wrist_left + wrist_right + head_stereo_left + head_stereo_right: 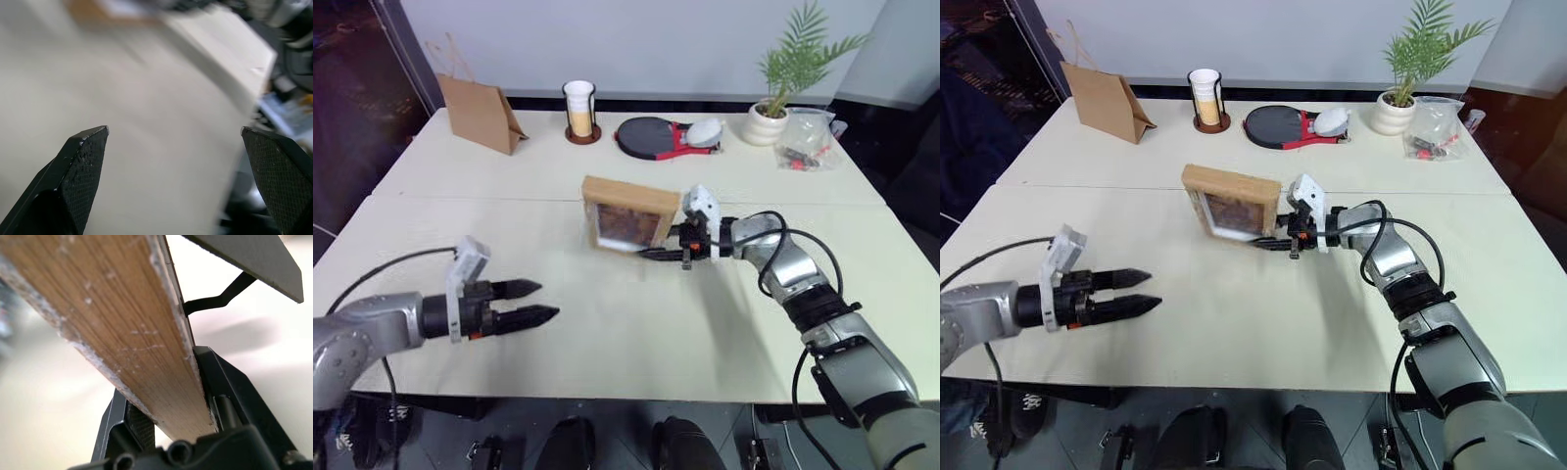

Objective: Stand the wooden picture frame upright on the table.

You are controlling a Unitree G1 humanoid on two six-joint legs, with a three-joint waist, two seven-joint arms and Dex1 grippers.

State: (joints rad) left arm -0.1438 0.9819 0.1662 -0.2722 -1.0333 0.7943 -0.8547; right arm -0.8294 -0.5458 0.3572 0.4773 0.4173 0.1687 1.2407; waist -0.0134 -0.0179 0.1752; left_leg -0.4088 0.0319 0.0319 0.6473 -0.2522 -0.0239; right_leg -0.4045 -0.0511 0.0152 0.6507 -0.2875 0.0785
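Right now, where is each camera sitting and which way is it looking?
Left eye view: on the head, looking down over the table; both arms show, the left hand open over bare table.
Right eye view: beside it, same scene; the right hand grips the wooden picture frame.
Left wrist view: on the left wrist, looking along two spread fingers at the tabletop.
Right wrist view: on the right wrist, looking along the frame's wooden edge clamped between its fingers.
Shared: both eye views show the frame, as does the right wrist view.

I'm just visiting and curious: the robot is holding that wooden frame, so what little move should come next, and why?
Probably open the right gripper slowly. It pinches the wooden picture frame by its edge, and the frame looks upright above the table. The left gripper hangs open, apart from it.
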